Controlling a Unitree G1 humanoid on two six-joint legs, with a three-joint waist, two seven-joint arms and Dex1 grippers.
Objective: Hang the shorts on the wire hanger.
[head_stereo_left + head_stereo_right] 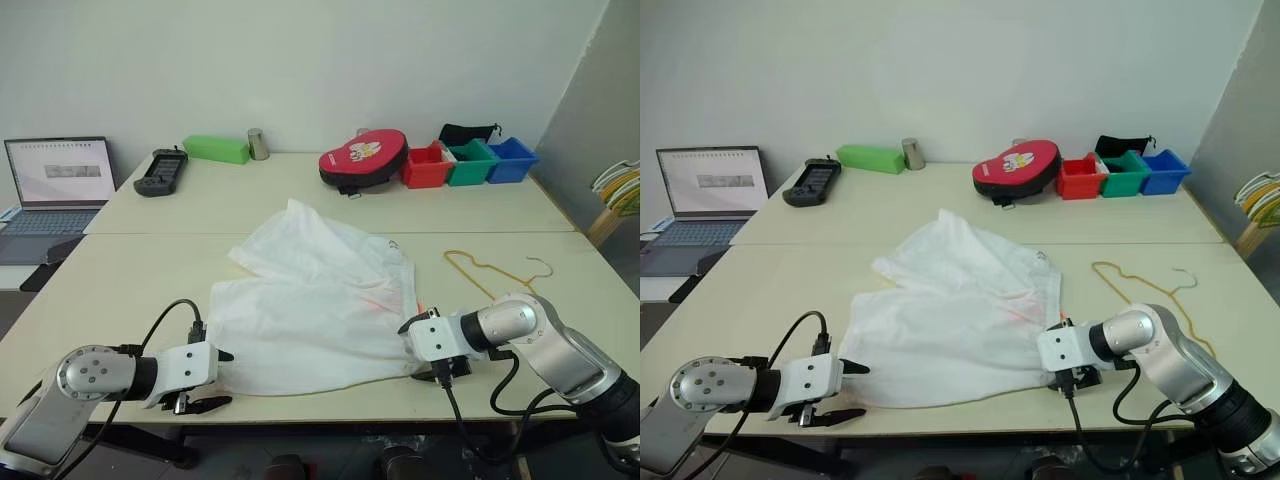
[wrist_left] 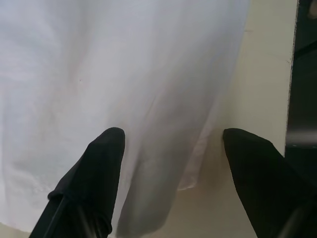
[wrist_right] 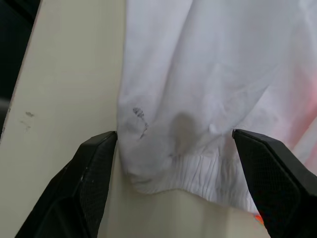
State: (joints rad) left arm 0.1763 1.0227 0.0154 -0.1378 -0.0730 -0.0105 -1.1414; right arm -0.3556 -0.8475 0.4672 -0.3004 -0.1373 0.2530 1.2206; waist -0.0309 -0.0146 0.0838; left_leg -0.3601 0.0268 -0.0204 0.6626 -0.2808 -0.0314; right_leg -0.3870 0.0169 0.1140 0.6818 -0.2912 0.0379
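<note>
Left eye view: the shorts (image 1: 315,305) lie crumpled flat on the near cream table (image 1: 120,290), thin white fabric with soft folds and a faint pinkish-red streak toward their right side. The wire hanger (image 1: 495,270) lies flat just to the right of them, apart from the cloth: thin yellow wire, wavy shoulders, silvery hook pointing away from the shorts.

Back table, seen from the head cameras: open laptop (image 1: 55,185) at far left, black handheld controller (image 1: 160,172), green rectangular block (image 1: 216,149), small metal cylinder (image 1: 258,144), red rounded zip case (image 1: 363,158), then red bin (image 1: 427,167), green bin (image 1: 472,163) and blue bin (image 1: 511,160) in a row. Striped hangers (image 1: 620,190) at the far right edge.

Wrist views add the close detail. Left wrist view: left gripper (image 2: 171,148) spread wide, one finger over the cloth, the other over bare tabletop, with the shorts' hem edge between them; nothing pinched. Right wrist view: right gripper (image 3: 176,153) spread wide too, straddling a corner of the shorts with a gathered, ribbed elastic band, a small dark smudge above it and a pink tint at one side. Cannot tell if either set of fingers touches the fabric.

From the head cameras: the left gripper sits at the shorts' near-left corner, the right gripper at the near-right corner, both angled down and inward toward the shorts.
</note>
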